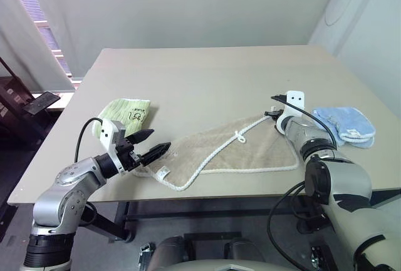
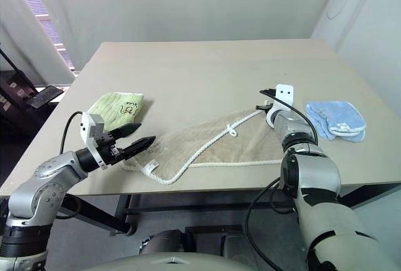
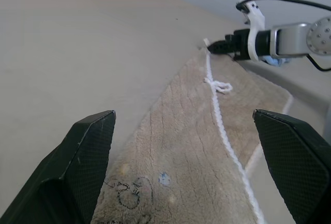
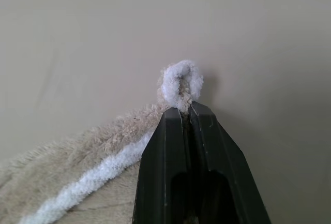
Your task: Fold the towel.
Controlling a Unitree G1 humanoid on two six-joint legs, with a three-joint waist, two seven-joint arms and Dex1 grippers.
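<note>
My right gripper [image 4: 186, 111] is pinched onto the far right corner of the towel [image 1: 232, 152], on its white corded edge [image 4: 103, 175]. The towel lies flat on the table [image 1: 207, 77], between the green cloth [image 1: 128, 111] and the blue cloth [image 1: 344, 126]. My left gripper [image 1: 152, 143] hangs spread at the towel's near left end.

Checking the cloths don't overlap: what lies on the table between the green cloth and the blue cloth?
The towel, its far corner pinched by the right gripper, seen in both eye views.
</note>
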